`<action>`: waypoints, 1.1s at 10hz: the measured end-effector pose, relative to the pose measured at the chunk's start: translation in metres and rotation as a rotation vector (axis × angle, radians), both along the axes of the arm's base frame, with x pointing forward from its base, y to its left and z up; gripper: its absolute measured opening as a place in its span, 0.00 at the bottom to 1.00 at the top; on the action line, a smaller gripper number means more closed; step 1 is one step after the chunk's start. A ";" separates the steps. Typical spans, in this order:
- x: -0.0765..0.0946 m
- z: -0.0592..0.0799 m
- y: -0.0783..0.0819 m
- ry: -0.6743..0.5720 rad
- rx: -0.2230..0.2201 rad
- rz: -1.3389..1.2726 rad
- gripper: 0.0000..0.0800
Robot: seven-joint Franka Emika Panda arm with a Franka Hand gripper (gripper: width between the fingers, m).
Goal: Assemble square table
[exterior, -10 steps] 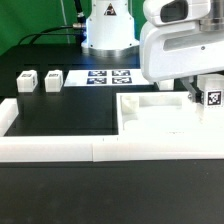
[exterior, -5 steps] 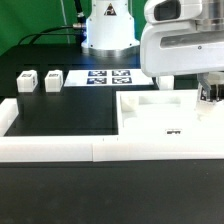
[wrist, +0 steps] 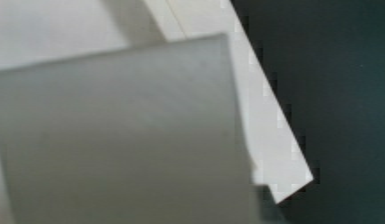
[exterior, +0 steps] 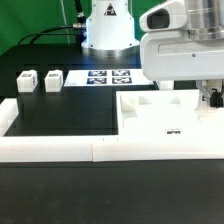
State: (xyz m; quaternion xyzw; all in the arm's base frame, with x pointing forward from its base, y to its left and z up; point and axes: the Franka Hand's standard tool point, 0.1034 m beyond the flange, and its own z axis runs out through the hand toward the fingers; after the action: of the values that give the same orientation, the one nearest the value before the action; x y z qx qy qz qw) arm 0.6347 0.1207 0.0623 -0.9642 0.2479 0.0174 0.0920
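Note:
The white square tabletop (exterior: pixel 150 122) lies flat at the exterior view's right, with a small black-white tag (exterior: pixel 172 131) near its front edge. Two white tagged leg posts (exterior: pixel 27 80) (exterior: pixel 52 78) stand at the back left. My gripper (exterior: pixel 214 97) hangs at the far right edge of the exterior view, just above the tabletop's right rim, half cut off by the frame. A pale grey-white leg post (wrist: pixel 118 130) fills the wrist view, very close and tilted, apparently held between the jaws. The fingers themselves are hidden.
The low white border wall (exterior: pixel 60 150) runs along the front and up the left side. The marker board (exterior: pixel 108 76) lies at the back by the arm's base (exterior: pixel 108 25). The arm's bulky white body (exterior: pixel 180 55) hangs over the tabletop's rear.
The gripper has stayed at the exterior view's right. The tagged leg post seen at it a second ago can no longer be made out.

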 end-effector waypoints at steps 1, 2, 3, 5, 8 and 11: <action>0.000 0.000 0.000 -0.007 0.000 0.037 0.13; -0.002 0.003 -0.002 -0.002 -0.007 0.126 0.13; -0.004 0.009 0.000 0.000 -0.033 0.304 0.36; -0.001 0.016 0.006 -0.042 -0.069 0.621 0.58; -0.002 0.014 0.004 -0.061 -0.064 0.758 0.80; -0.014 0.011 0.004 -0.044 -0.064 0.710 0.81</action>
State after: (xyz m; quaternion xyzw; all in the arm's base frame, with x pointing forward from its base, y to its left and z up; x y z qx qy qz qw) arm 0.6206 0.1249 0.0733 -0.9928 -0.1041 0.0195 0.0552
